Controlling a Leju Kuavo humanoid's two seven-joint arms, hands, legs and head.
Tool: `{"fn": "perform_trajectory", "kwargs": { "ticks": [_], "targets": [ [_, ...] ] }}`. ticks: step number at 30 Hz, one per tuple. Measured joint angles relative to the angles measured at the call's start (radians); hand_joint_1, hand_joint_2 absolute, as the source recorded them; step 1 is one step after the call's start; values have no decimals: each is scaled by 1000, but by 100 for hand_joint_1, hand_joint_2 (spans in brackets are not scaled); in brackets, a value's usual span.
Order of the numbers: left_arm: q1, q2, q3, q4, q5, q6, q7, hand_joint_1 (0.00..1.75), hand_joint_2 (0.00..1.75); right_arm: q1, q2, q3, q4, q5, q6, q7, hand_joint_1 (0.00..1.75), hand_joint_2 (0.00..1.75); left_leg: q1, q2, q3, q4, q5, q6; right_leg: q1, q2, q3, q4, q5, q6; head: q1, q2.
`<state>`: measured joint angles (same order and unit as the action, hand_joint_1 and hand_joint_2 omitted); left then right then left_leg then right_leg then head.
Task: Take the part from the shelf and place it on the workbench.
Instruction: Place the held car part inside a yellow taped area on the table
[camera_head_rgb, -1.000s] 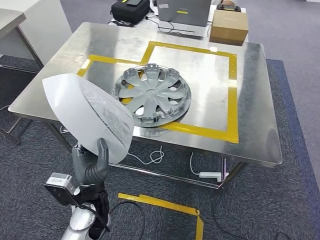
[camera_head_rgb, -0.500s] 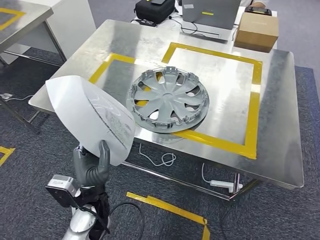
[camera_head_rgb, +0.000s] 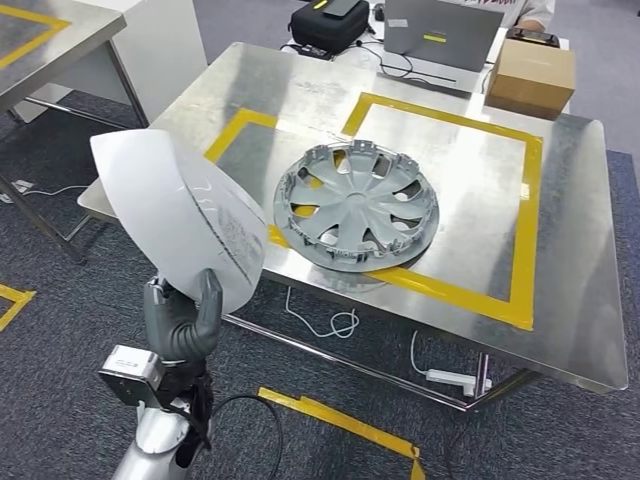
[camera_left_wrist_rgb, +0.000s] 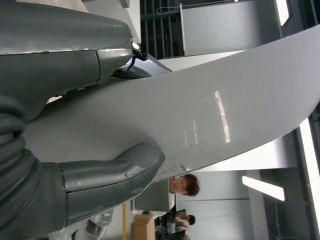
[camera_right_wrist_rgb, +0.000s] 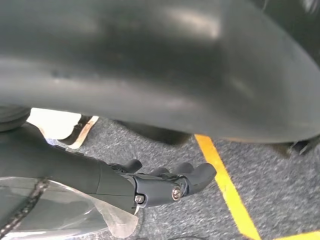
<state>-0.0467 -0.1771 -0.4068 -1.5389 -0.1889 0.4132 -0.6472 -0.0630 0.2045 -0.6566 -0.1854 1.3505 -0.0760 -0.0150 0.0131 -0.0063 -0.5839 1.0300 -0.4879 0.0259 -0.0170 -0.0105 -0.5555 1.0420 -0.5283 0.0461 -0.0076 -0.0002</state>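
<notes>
head view: left hand (camera_head_rgb: 180, 322) grips the white part (camera_head_rgb: 181, 222) by its lower edge — I read the workbench (camera_head_rgb: 573, 300) as ahead and right of it, hubcap (camera_head_rgb: 356, 204) mid-bench, part's long axis slanting toward the near bench edge.
left wrist view: thumb (camera_left_wrist_rgb: 113, 175) clamped under the part's curved panel.
right wrist view: right hand (camera_right_wrist_rgb: 170, 184) hangs over carpet, holding nothing, fingers loosely apart — left arm is nearer the bench.

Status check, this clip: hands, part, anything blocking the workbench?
Left hand grips white part, short of workbench. Right hand holds nothing, fingers apart. Hubcap occupies the taped zone.
</notes>
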Motion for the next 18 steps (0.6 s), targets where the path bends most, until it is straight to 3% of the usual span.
{"fn": "perform_trajectory", "kwargs": {
  "ticks": [1,3,5,6,7,8,10,11,15,16,18],
  "targets": [
    [-7,0,-1,0,-4,-2,2,175,175,-1,0,3,0,0,0,-2,0,0,0,0,4,-1,0,5,-1,2,-20,37,-20,2,2,0],
    [-16,1,-1,0,-7,-5,4,175,175,-1,0,6,0,0,0,-7,0,0,-2,0,5,-2,-2,12,-1,6,-88,162,-78,4,5,0],
    [-18,2,-1,0,-9,-6,7,175,175,3,0,6,0,-1,0,-9,0,0,-6,-1,7,-2,-5,15,-1,7,-147,254,-104,4,6,0],
    [-19,3,-1,0,-9,-6,8,175,175,5,0,7,0,-1,0,-9,0,0,-7,-2,10,-1,-7,16,0,7,-152,250,-89,2,6,0],
    [-19,4,-1,0,-9,-6,8,175,175,6,0,7,0,-2,0,-9,0,0,-8,-4,15,-1,-10,15,0,7,-138,206,-53,-2,6,0],
    [-21,4,0,0,-9,-6,9,175,175,6,0,7,0,-3,0,-9,0,0,-9,-6,21,-1,-15,14,1,8,-112,137,-9,-7,6,0],
    [-24,5,0,0,-10,-7,12,175,175,5,0,7,0,-6,2,-2,0,0,-10,-8,28,-1,-22,7,6,9,-65,21,30,-15,6,0],
    [-26,5,0,0,-10,-8,15,175,175,5,0,7,0,-8,2,4,0,0,-11,-8,29,-1,-25,1,8,9,-52,-8,32,-20,5,0],
    [-34,5,-1,-1,-14,-13,23,175,175,8,-1,7,0,-15,3,19,0,0,-11,-7,31,28,-28,-22,6,9,-24,-27,33,-38,0,0],
    [-38,6,-1,-1,-14,-13,23,175,175,7,-1,7,0,-16,3,22,0,0,-10,-6,17,60,-40,-26,4,9,-12,-30,31,-43,-3,0],
    [-43,7,-1,-2,-15,-13,24,175,175,6,-1,7,0,-18,3,25,0,0,-7,-4,-43,169,-84,-36,3,8,1,-34,21,-50,-9,0]
  ]
}}
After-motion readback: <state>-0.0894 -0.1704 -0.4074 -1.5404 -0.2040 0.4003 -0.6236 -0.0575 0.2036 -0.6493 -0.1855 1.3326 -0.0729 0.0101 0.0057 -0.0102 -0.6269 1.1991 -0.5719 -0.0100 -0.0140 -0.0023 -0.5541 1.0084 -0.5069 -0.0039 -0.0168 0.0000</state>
